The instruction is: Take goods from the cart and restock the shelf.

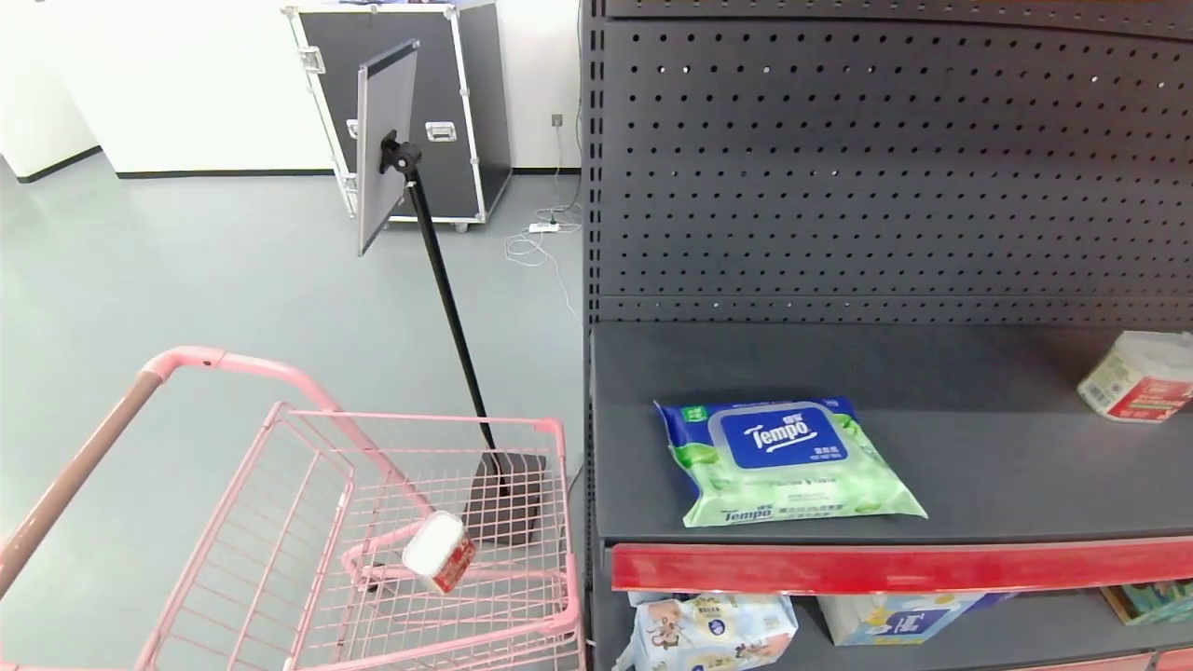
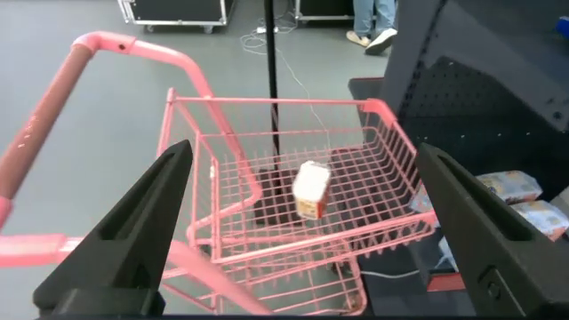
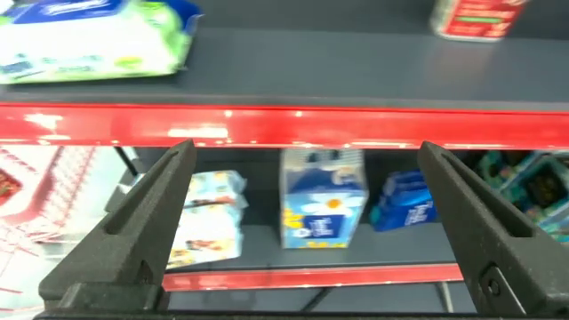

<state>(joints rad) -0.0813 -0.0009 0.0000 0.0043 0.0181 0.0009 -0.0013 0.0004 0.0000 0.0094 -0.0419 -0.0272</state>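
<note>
Both jaws wide, empty. Tub tipped in pink cart, white lid toward handle.

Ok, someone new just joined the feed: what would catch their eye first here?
First the pink cart at the lower left of the head view, with a single small white-and-red pack lying in its basket. Next, the green-and-blue wipes pack lying flat on the dark shelf, just behind its bright red edge strip.
</note>
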